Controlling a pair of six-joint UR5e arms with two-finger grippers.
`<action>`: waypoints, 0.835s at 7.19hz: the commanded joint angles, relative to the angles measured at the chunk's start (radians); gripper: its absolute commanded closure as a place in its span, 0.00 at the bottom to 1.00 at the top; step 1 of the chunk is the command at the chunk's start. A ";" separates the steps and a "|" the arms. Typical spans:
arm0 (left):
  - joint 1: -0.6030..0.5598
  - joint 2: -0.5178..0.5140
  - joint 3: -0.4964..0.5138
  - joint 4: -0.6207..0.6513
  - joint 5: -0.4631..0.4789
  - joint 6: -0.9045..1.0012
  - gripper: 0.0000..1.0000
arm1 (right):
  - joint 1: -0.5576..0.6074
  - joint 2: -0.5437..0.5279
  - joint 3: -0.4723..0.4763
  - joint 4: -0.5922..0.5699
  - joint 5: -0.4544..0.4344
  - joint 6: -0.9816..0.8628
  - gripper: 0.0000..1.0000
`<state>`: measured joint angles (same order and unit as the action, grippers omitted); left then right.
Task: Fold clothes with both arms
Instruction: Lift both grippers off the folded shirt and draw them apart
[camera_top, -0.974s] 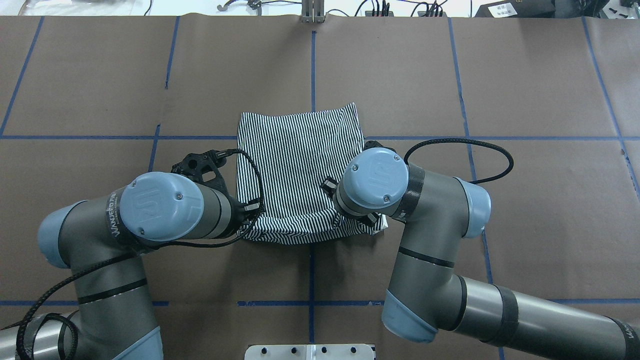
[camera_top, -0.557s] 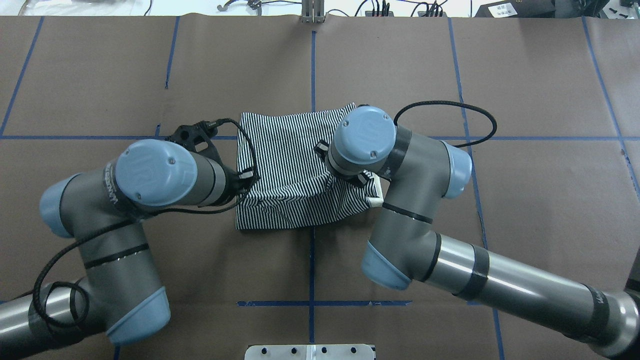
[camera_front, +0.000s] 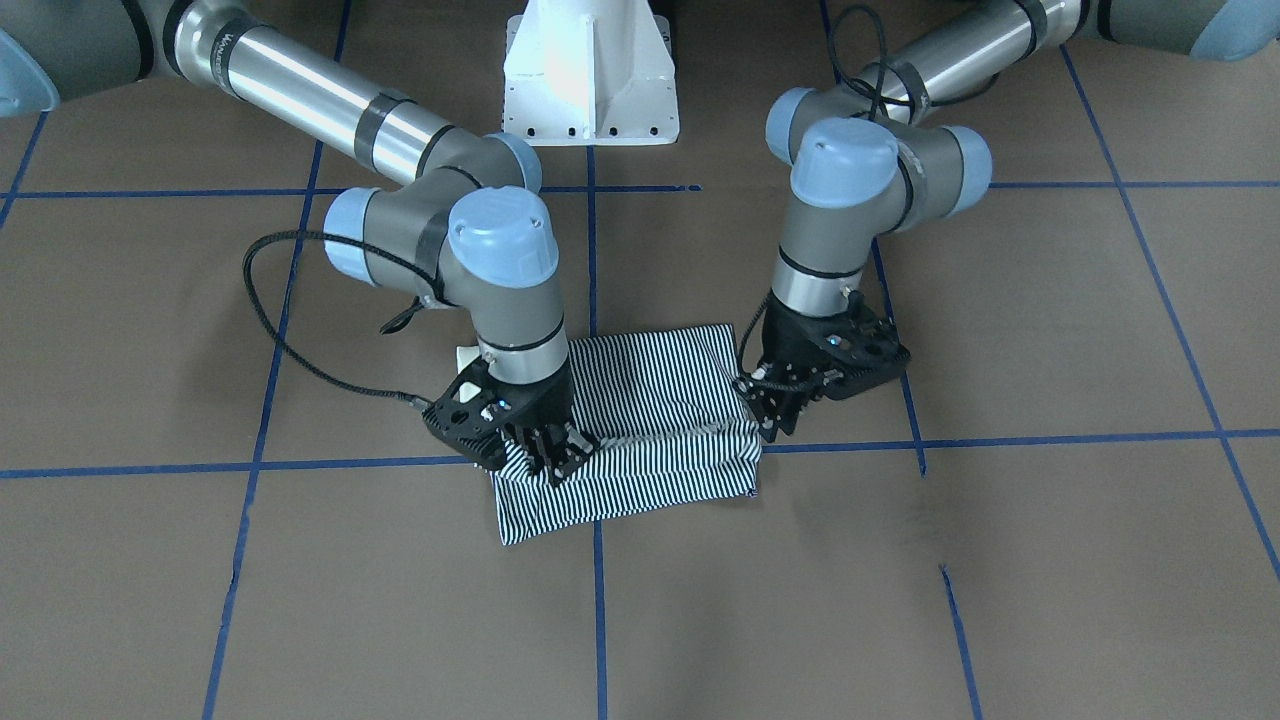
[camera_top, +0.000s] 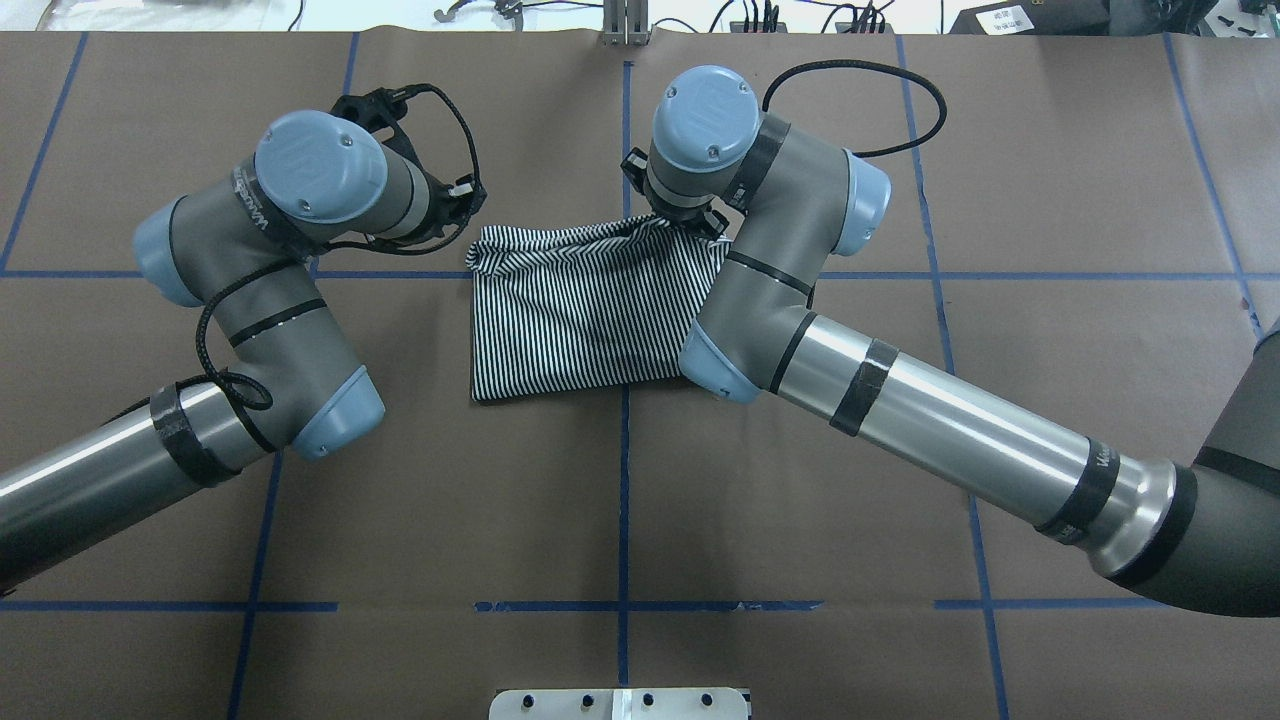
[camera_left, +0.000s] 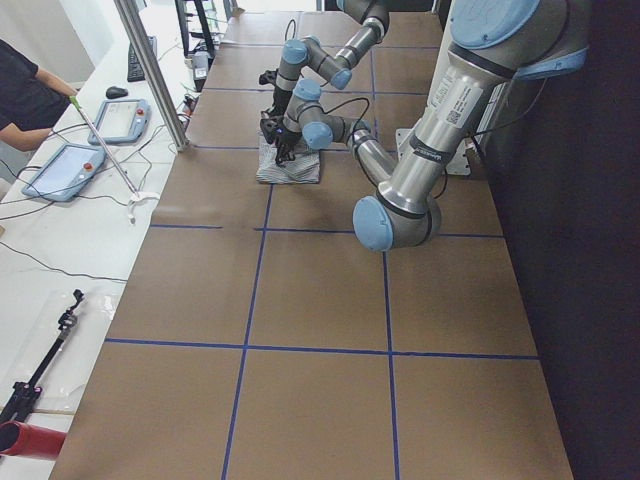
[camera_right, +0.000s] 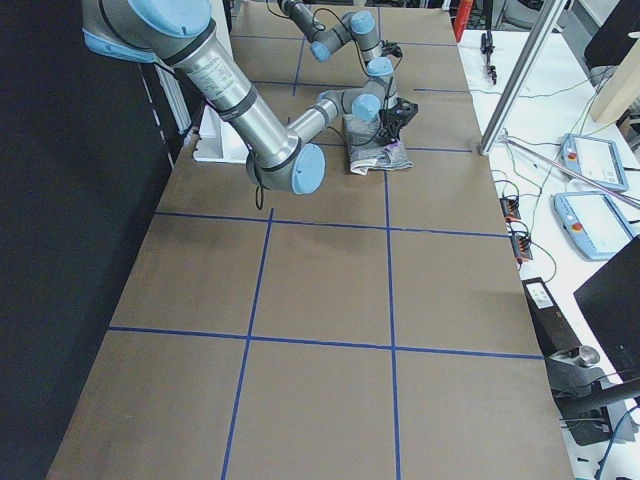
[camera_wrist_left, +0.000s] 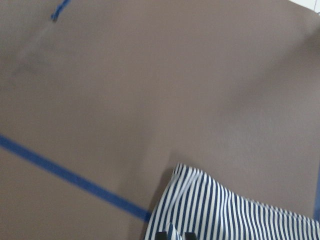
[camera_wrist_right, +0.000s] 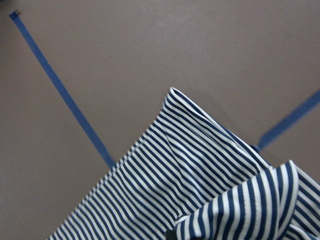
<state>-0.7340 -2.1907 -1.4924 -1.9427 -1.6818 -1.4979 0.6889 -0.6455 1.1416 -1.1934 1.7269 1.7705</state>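
Two grey tubular arms are at the far edge of the navy-and-white striped polo shirt (camera_top: 585, 320), which lies doubled over near the middle of the brown paper-covered table (camera_top: 900, 450), across its blue tape centre line.

Step, as judged: the near half is being laid over the far half, and this fold is almost down.

- Black two-finger right gripper (camera_front: 550, 462): narrow, pinching a raised ridge of the upper layer at its far corner. The right wrist view shows that ridge bunched at the fingertips.
- Black two-finger left gripper (camera_front: 775, 420): narrow at the opposite far corner. It is opening to let go of the cloth edge, but only its tips show in the left wrist view.
- Pose: left arm (camera_top: 270, 290) and right arm (camera_top: 900, 400) have bent elbows and wrists pointing down, set at either side of the shirt.

Next move, as judged: open both grippers fully and lift straight up, so the top layer is not dragged askew.
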 joint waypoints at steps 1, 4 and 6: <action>-0.035 -0.003 0.038 -0.032 -0.004 0.061 0.00 | 0.061 0.010 -0.048 0.051 0.003 -0.033 0.00; -0.077 0.029 -0.026 -0.028 -0.130 0.138 0.00 | 0.122 0.007 -0.040 0.020 0.066 -0.260 0.00; -0.180 0.159 -0.170 -0.019 -0.229 0.342 0.00 | 0.267 -0.089 0.071 -0.130 0.215 -0.615 0.00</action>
<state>-0.8544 -2.0965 -1.5863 -1.9683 -1.8585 -1.2704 0.8741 -0.6702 1.1406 -1.2396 1.8637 1.3716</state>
